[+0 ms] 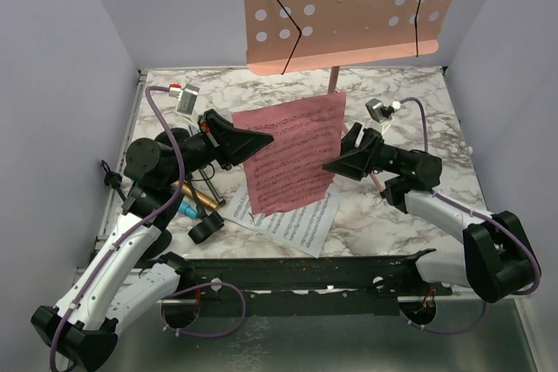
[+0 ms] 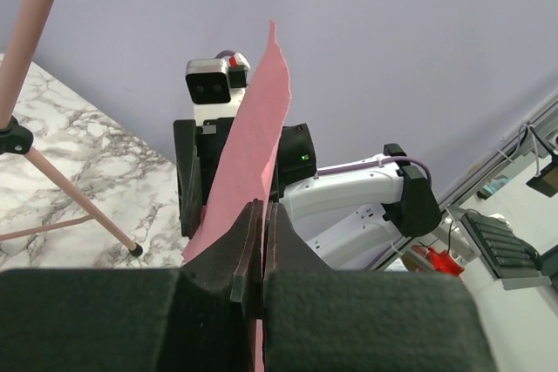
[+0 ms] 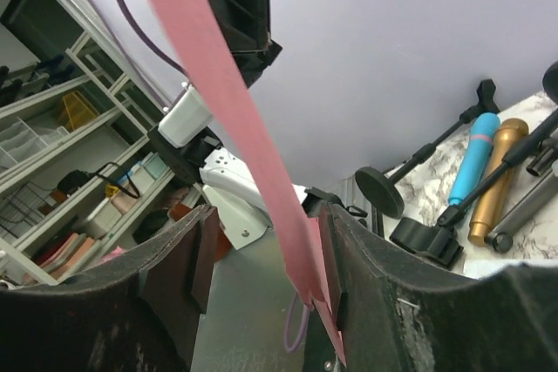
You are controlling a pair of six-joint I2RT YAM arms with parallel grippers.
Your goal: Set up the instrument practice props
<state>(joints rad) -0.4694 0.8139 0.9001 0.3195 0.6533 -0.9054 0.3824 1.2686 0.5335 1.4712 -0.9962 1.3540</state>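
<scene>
Our left gripper (image 1: 264, 142) pinches the pink page (image 1: 296, 156) upright; our right gripper (image 1: 330, 165) gapes around its other edge.

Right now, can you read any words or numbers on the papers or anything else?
No text here can be read.
On the pink sheet-music page: printed staves and notes, too small to read.
On the white sheet-music page: printed lines, too small to read.
</scene>
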